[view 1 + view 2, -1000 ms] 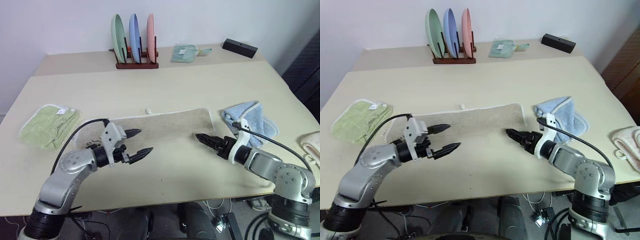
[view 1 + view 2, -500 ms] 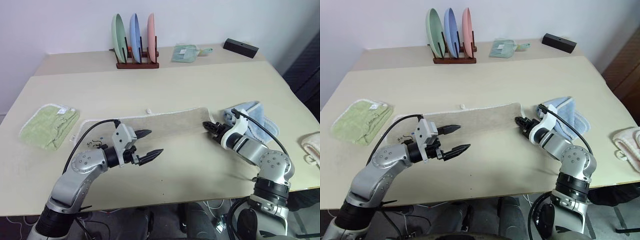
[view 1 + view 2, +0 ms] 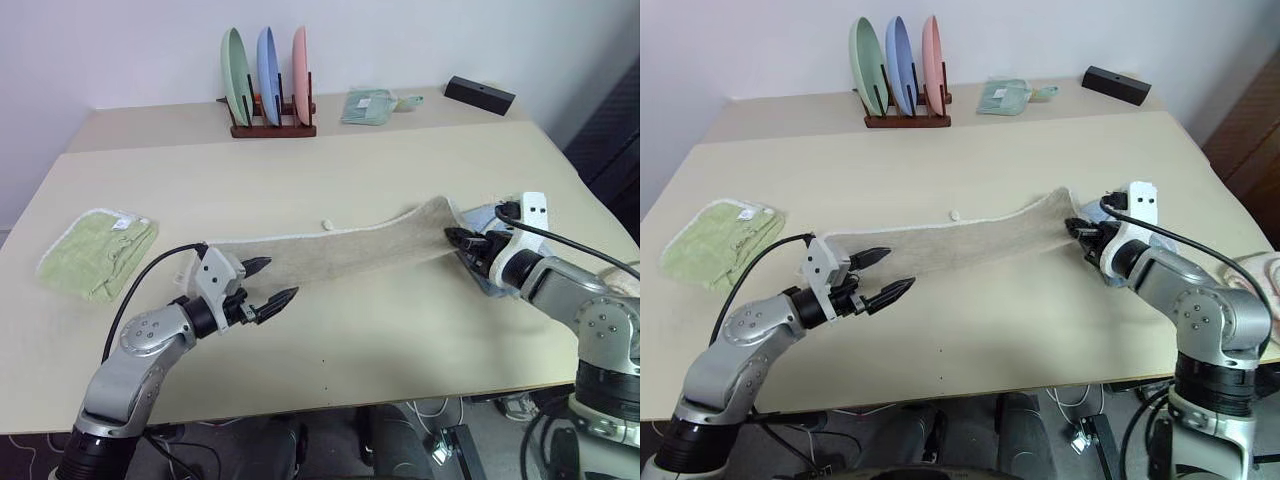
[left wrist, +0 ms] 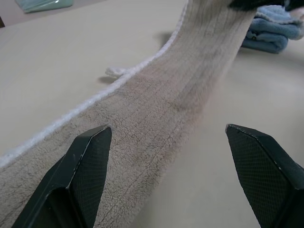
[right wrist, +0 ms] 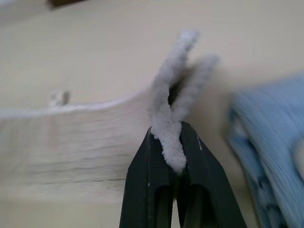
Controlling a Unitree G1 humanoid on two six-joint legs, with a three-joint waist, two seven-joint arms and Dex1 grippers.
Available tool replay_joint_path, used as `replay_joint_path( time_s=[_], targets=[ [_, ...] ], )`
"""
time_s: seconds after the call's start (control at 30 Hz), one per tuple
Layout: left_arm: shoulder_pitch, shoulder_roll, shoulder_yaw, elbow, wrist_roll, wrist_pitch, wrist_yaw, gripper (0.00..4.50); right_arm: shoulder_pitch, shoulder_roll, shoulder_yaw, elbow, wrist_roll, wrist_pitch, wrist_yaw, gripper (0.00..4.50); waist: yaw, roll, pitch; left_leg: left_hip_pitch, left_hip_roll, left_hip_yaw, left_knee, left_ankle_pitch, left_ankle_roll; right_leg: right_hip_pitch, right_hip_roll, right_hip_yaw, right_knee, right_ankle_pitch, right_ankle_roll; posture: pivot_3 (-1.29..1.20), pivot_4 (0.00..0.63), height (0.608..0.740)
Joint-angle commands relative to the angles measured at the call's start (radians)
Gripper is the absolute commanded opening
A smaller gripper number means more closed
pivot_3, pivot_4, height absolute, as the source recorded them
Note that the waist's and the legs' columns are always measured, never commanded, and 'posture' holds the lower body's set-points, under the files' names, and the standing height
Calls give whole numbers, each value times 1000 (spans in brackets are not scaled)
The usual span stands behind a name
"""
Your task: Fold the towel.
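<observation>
The beige towel [image 3: 340,245] stretches across the tabletop [image 3: 350,160] from 9 to 3 o'clock, its 3 o'clock end lifted in the right hand [image 5: 174,142], which is pinched shut on a thin bunch of edge. The left hand [image 3: 262,282] hovers spread wide at the 9 o'clock end, holding nothing. With that end unpinned, pulling may drag the whole towel, or the thin pinch may slip free.

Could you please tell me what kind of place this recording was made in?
Probably an indoor lab or test room set up with household chores: a plain table against a bare wall, several towels laid out including the beige towel, and a plate rack.

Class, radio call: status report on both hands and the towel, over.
Right hand shut on towel corner, lifted. Left hand open beside towel's near edge, holding nothing. Blue towel lies beside the lifted end.
</observation>
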State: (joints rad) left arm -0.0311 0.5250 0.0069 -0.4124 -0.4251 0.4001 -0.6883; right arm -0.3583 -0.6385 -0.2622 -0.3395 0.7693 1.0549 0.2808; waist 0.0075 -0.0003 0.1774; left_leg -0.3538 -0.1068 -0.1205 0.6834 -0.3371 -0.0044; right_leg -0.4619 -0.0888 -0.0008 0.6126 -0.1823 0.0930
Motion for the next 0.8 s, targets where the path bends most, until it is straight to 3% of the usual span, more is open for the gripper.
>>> replay_joint_path(
  time_s=[0.03, 0.17, 0.27, 0.63, 0.67, 0.73, 0.8],
  targets=[
    [-3, -1, 5, -28, 1, -11, 4, 3923, -50, -41, 198, -126, -62, -77, 136, 34, -3, 0, 0, 0, 0, 0, 0, 0, 0, 0, 0, 0, 0, 0, 0, 0, 150, 727],
    [-12, -13, 6, -32, 5, -7, 23, 3923, -106, -4, 434, -98, -203, -142, 172, 34, 2, -1, 0, 0, 0, 0, 0, 0, 0, 0, 0, 0, -1, 0, 0, 0, 150, 727],
    [-6, -15, 9, -44, 8, -5, 37, 3923, -140, 54, 510, -26, -277, -167, 164, 34, 6, -2, 0, -1, 0, 0, 1, 3, -5, 0, -1, 0, -1, 0, 0, 0, 150, 727],
    [36, -6, 22, -82, 3, 2, 64, 3923, -156, 130, 566, 77, -392, -217, 234, 34, 4, -2, 0, -1, 0, -1, 0, 3, -5, -1, 0, 0, -2, 0, 0, 0, 150, 727],
    [35, -6, 21, -82, 3, 2, 64, 3923, -156, 135, 564, 78, -396, -218, 241, 624, 4, -2, 0, -1, 0, -1, 0, 3, -5, -1, 0, 0, -2, 0, 0, 0, 150, 727],
    [34, -7, 20, -81, 2, 4, 65, 3923, -152, 139, 560, 53, -386, -230, 279, 1295, 4, -2, 0, -1, 0, -1, 0, 3, -5, 0, 0, 0, -2, 0, 0, 0, 150, 727],
    [33, -6, 20, -79, 2, 4, 64, 3923, -147, 146, 548, 29, -378, -238, 300, 2364, 4, -2, 0, -1, 0, -1, 0, 3, -5, -1, 0, 0, -2, 0, 0, 0, 150, 727]
  ],
)
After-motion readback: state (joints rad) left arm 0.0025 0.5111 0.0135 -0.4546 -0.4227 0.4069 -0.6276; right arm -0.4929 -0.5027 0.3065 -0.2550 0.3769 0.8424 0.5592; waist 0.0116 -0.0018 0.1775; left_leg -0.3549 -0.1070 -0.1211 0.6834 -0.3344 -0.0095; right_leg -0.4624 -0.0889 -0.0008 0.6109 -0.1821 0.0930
